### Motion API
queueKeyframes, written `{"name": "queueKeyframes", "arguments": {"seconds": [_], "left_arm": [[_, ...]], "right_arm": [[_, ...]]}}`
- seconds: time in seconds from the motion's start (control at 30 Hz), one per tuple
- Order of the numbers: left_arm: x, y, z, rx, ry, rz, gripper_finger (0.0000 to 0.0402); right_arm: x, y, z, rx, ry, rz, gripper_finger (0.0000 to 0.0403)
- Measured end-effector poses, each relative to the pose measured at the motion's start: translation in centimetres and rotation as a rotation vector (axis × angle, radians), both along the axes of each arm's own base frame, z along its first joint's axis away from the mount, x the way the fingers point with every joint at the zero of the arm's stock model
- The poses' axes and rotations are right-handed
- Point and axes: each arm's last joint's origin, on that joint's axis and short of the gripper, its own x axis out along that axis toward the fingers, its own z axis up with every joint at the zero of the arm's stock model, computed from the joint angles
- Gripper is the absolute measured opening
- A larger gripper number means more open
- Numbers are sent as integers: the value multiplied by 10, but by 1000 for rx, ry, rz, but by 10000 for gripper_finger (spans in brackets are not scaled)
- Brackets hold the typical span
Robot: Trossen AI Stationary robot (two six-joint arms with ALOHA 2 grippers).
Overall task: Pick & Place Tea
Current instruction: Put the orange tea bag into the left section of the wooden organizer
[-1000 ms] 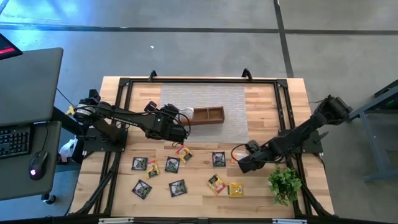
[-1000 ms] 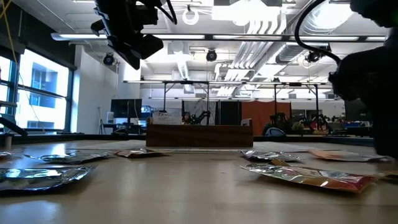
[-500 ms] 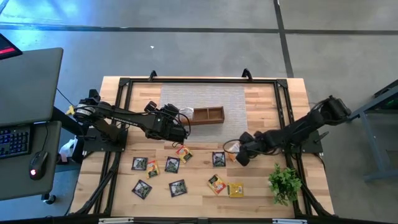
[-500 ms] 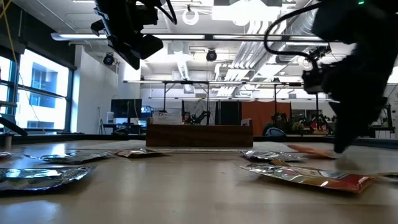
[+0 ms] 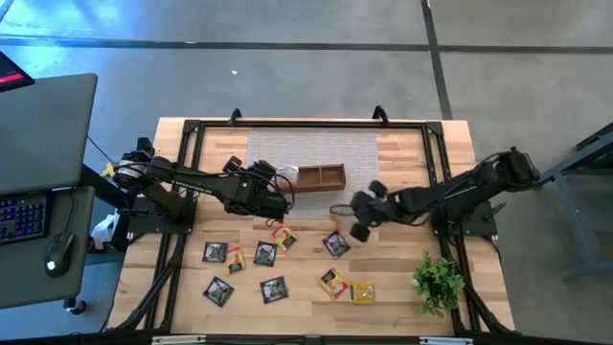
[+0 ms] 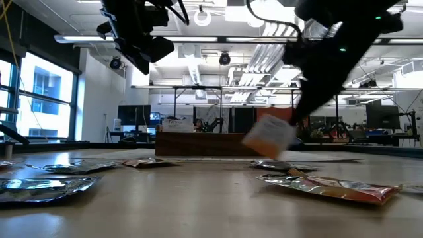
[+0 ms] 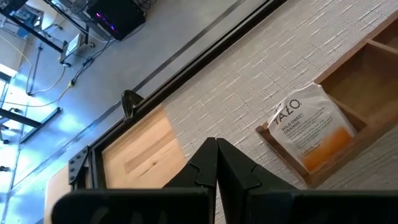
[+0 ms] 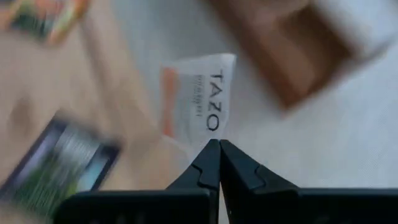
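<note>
Wooden worktop point(image 5: 402, 153) carries nine loose sachets point(image 5: 273, 288) along its near half, one more in the tray point(image 5: 321, 177). Right claw point(image 5: 356, 222), pressed together on a white-and-orange sachet point(image 8: 198, 102), has moved from near the plant point(image 5: 439, 281) toward the tray. Left claw point(image 5: 278, 198) pressed together, empty, beside tray's end; grey mat around it open.

My desk point(image 5: 402, 292) of pale wood carries a grey mat point(image 5: 311, 153) (a wooden tray point(image 5: 321, 177) on it), scattered tea sachets point(image 5: 273, 288) and a green plant point(image 5: 439, 283).
</note>
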Motion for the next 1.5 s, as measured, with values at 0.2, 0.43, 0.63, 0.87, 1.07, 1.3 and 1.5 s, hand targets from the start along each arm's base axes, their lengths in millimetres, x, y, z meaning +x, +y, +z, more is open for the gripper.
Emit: {"name": "queueKeyframes", "arguments": {"seconds": [0.2,0.43,0.63,0.87,1.07,1.3,1.5], "left_arm": [[8,-2,0,-26,-10,-59,0],[15,-3,1,-24,-30,-102,1],[14,-3,0,-41,-24,-104,0],[14,-3,0,-45,-15,-108,0],[14,-3,0,-48,-9,-109,0],[14,-3,0,-49,-10,-110,0],[14,-3,0,-49,-7,-111,0]], "right_arm": [[23,-34,23,-264,-203,50,1],[46,-75,37,-354,-317,127,1],[69,-91,18,-351,-219,196,0],[81,-103,25,-396,-220,245,32],[81,-122,32,-193,-315,204,111],[71,-140,6,89,-342,42,184],[83,-148,-19,156,-395,89,197]]}}
